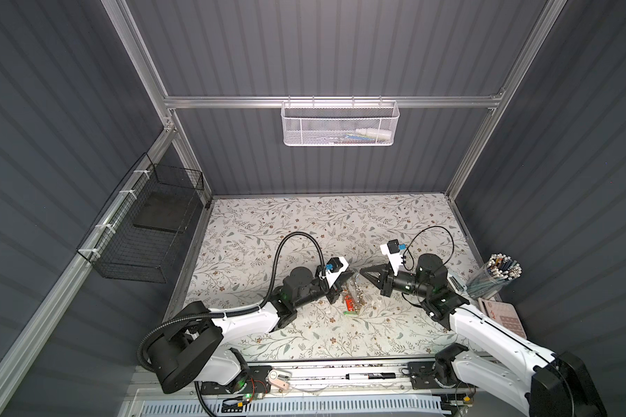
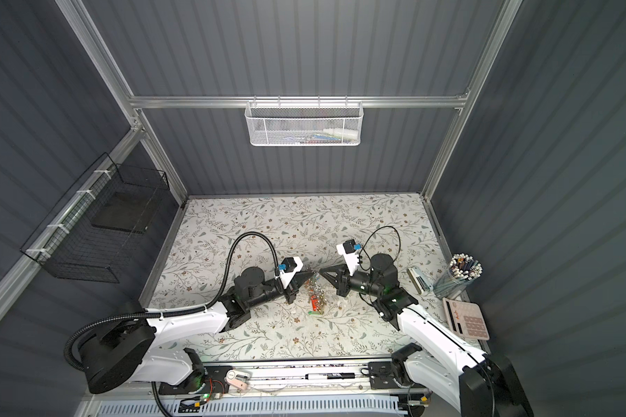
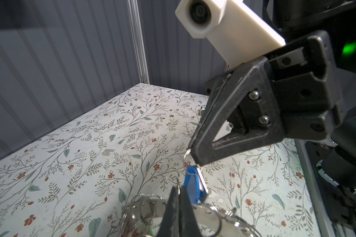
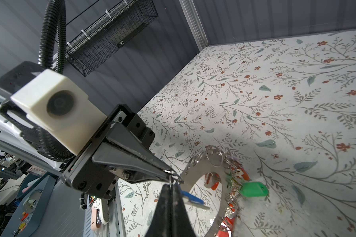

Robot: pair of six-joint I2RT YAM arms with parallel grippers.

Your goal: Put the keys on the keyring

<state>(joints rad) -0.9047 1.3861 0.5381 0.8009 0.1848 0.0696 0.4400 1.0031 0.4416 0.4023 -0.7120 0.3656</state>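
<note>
In both top views my two grippers meet tip to tip above mid-table. My left gripper (image 1: 354, 276) (image 2: 312, 275) (image 3: 180, 187) is shut on a thin split ring at the rim of the keyring (image 1: 353, 294) (image 2: 313, 292). The keyring is a big open grey loop (image 3: 204, 213) (image 4: 201, 168) hung with rings and red and green tags, and it slants down to the table. My right gripper (image 1: 362, 271) (image 2: 320, 270) (image 4: 171, 185) is shut on the small ring of the keys. Their blue tag (image 3: 193, 184) (image 4: 190, 197) dangles just under the fingertips, beside the loop's rim.
A clear cup of pens (image 1: 499, 276) and a calculator (image 1: 505, 317) stand at the right edge, with a small stapler-like object (image 2: 420, 279) beside them. A white mesh basket (image 1: 340, 124) hangs on the back wall and a black wire basket (image 1: 149, 231) on the left wall. A marker (image 1: 369, 376) lies on the front rail.
</note>
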